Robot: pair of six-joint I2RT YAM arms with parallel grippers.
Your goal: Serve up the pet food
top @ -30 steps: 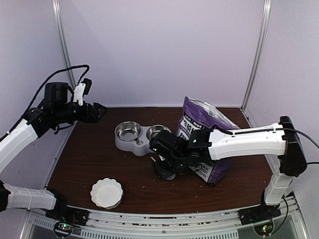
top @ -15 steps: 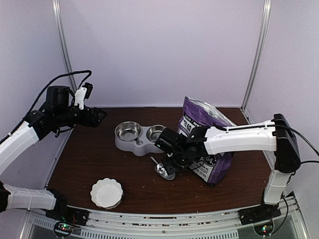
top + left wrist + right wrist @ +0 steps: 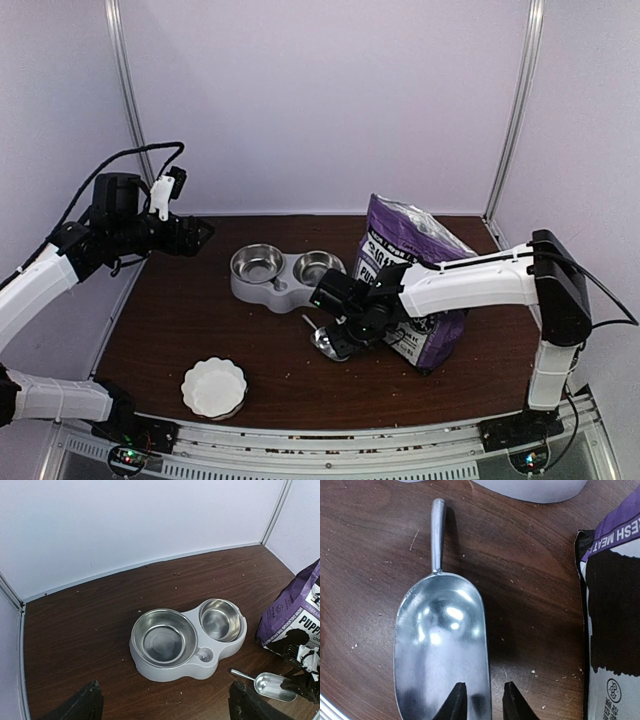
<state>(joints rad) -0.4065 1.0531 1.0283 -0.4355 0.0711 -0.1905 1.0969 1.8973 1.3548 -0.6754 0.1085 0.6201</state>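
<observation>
Lowered a touch since a second ago, the left gripper hangs wide open at upper left, above the empty double-bowl feeder. Further right, the right gripper has narrowed astride one side wall of the metal scoop, with a gap showing and no pinch yet. Only a few loose pellets of pet food show; the rest is presumably inside the purple bag at right. Held by that thin, slick wall, the scoop could twist or slip out.

pet food, a few tiny dark brown pellets, loose and scattered on the table, mostly toward the back wall behind the feeder, well apart
</observation>
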